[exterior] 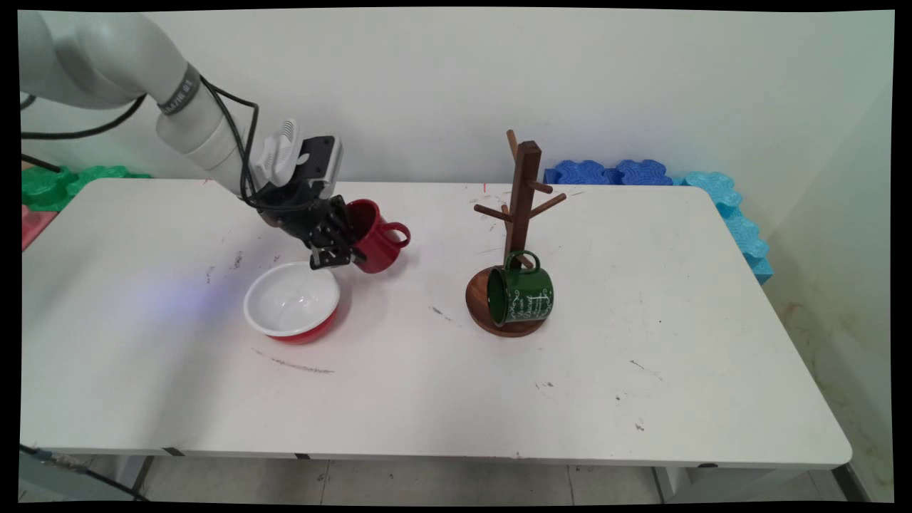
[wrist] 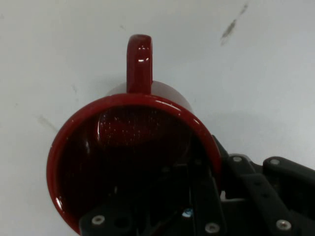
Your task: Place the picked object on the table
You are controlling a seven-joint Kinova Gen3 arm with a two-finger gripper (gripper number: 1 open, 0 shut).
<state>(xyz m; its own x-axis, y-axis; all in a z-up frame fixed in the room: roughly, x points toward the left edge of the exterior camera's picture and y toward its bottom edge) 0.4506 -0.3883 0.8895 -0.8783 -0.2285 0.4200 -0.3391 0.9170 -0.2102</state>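
My gripper is shut on the rim of a red mug, one finger inside and one outside, holding it tilted just above the table. Its handle points right, away from the arm. In the hand view the red mug fills the middle, mouth toward the camera, handle up, with the gripper clamped on the rim at the lower right. A red bowl with a white inside stands just below and left of the gripper.
A wooden mug tree stands at mid-table on a round base, with a green mug hanging by its handle from a low peg. Blue foam pieces line the far right edge, green ones the far left.
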